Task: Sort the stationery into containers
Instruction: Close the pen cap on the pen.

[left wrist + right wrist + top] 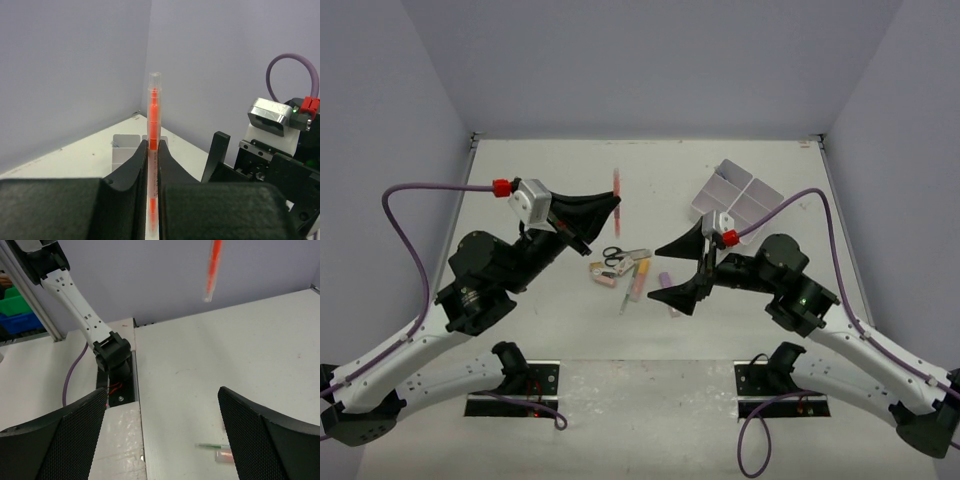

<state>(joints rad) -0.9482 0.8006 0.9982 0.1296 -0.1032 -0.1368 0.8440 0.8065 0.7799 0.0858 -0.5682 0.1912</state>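
While clamped shut, the left gripper [154,150] holds an orange marker [154,112] between its fingers [132,167].

- Orange marker: stands upright in the left wrist view, its clear-capped end pointing away from the wrist and its lower end showing below the fingertips. The right wrist view shows it in the air against the back wall, off the table [530,185].
- Left arm: reaches in from the left, with the gripper over the middle of the table, beyond the loose pile.
- Right gripper [162,392]: jaws wide apart with nothing between them, raised above the table. From overhead it points left towards the pile.
- Purple marker [665,279]: lies on the table just beside the right gripper's fingertips as seen from overhead. They do not touch.
- Loose pile, centre of table, between the two grippers:
  - black-handled scissors [615,256], at the far side of the pile;
  - a pink marker [640,279], lying near to far, just right of the scissors;
  - a thin pen [625,297], at the near side, close to the pink marker;
  - a small eraser [600,270], at the left edge, near the scissors' handles.
- White four-compartment box [732,178]: sits at the far right of the table, turned corner-on, just beyond the right arm's wrist. Its contents cannot be made out.
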